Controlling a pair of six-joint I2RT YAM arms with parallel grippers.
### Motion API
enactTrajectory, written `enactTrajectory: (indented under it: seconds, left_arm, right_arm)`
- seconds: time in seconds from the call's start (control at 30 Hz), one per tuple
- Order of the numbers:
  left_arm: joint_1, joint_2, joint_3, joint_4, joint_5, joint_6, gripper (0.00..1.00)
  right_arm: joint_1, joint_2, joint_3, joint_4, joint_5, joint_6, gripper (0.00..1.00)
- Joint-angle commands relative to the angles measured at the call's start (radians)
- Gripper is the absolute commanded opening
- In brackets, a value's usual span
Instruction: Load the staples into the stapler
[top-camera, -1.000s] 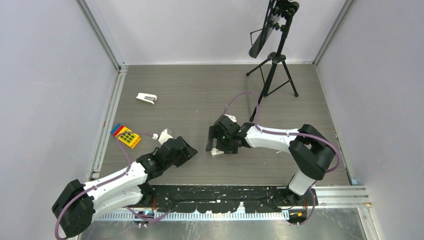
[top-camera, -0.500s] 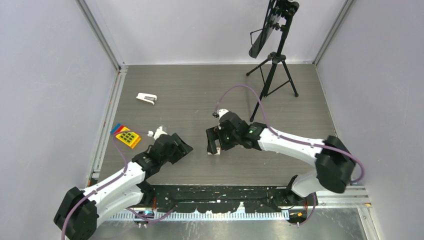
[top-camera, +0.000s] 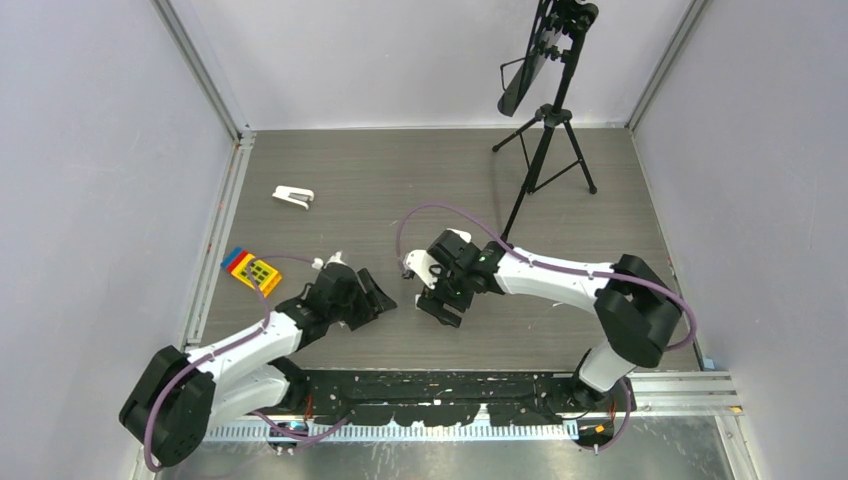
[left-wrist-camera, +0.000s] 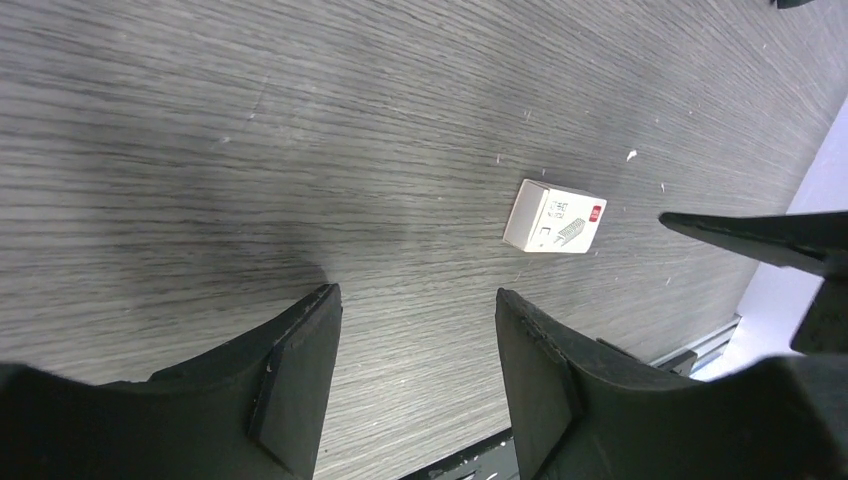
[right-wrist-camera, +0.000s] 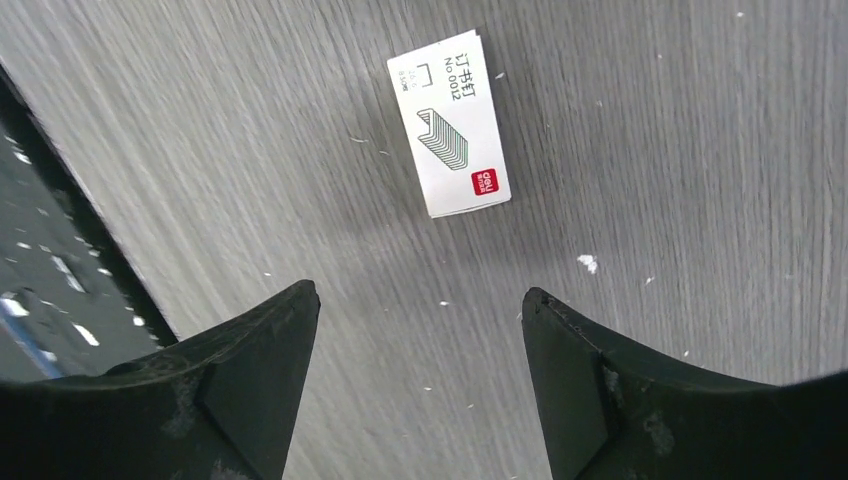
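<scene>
The right gripper (right-wrist-camera: 418, 290) hangs over the staples box (right-wrist-camera: 449, 124) flat on the tabletop (right-wrist-camera: 700, 150), jaws apart, empty; the left gripper (left-wrist-camera: 415, 293) nearby is likewise spread and empty.

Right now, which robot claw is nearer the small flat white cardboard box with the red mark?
Right. The right gripper hangs close above the white box; the left gripper is farther off, on its left side.

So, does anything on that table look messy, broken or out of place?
Nothing looks broken. The small flat white staple box lies closed and undamaged on the dark wood-grain table. Tiny white flecks are scattered around it, like crumbs. The white plastic stapler sits far off, at the back left.
</scene>
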Motion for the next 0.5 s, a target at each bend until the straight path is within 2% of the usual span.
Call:
enactTrajectory:
  seconds: [0.0,0.47]
  left_arm:
    - [0.007,0.034,0.042,0.104,0.046,0.018,0.60]
    - [0.007,0.213,0.029,0.314,0.145,-0.038,0.56]
  right_arm:
    - [0.005,0.044,0.056,-0.004,-0.013,-0.203,0.79]
    - [0.004,0.133,0.043,0.178,-0.090,-0.284,0.76]
